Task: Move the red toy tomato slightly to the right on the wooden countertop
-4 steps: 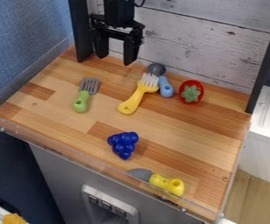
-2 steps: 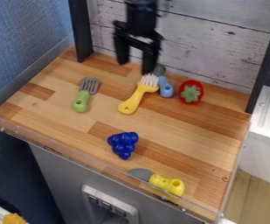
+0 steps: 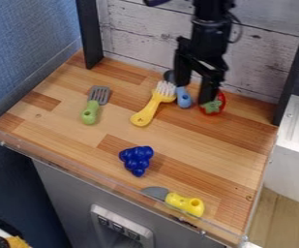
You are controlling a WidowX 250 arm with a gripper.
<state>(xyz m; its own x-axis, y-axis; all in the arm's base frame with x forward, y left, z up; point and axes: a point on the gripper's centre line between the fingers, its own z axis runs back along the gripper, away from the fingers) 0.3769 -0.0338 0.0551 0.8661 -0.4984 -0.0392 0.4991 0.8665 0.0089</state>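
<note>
Red, rounded toy strawberry with green top (image 3: 214, 107) lies near the back of the wooden table (image 3: 190, 143), partly behind one finger of the black pincer (image 3: 195, 93), which is released. An off-centre descent could push the strawberry away.

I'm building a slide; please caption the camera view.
Black gripper, jaws apart, beside a red toy with a green top; yellow brush and blue grapes lie on the wooden surface.

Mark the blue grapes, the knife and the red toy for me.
Blue grapes (image 3: 137, 160): camera view, middle of the bunch.
Knife (image 3: 185, 203): camera view, yellow handle.
Red toy (image 3: 212, 107): camera view, green leafy part.
</note>
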